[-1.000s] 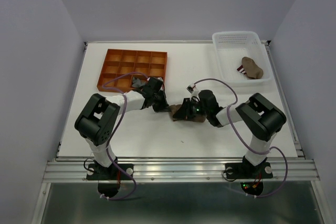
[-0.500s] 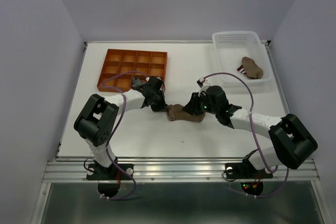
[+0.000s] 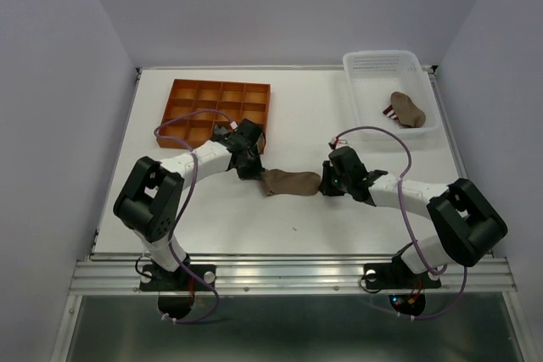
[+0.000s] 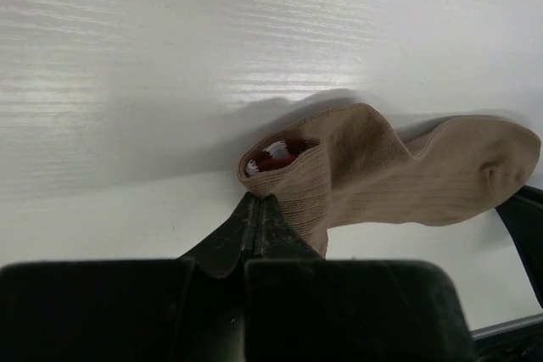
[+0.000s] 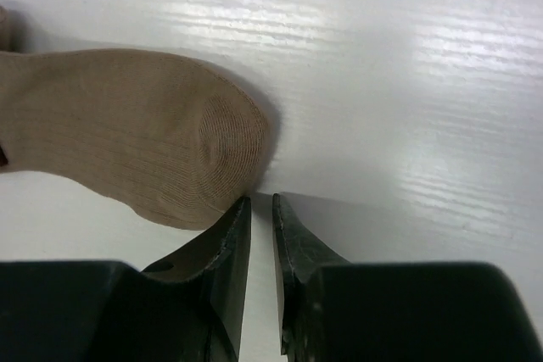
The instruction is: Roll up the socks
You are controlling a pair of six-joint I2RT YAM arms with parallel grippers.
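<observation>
One tan ribbed sock (image 3: 293, 182) is being clamped at its cuff by the left end effector (image 4: 259, 206), toe pointing at the nearby right end effector (image 5: 261, 203), slightly parted, empty

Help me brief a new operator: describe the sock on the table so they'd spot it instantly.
On the white table, look centre, right of the left pincer. The tan sock lies stretched flat there, cuff pinched in that pincer, toe by the right pincer. Unlike the bundled sock in the white basket, it is unrolled.
</observation>
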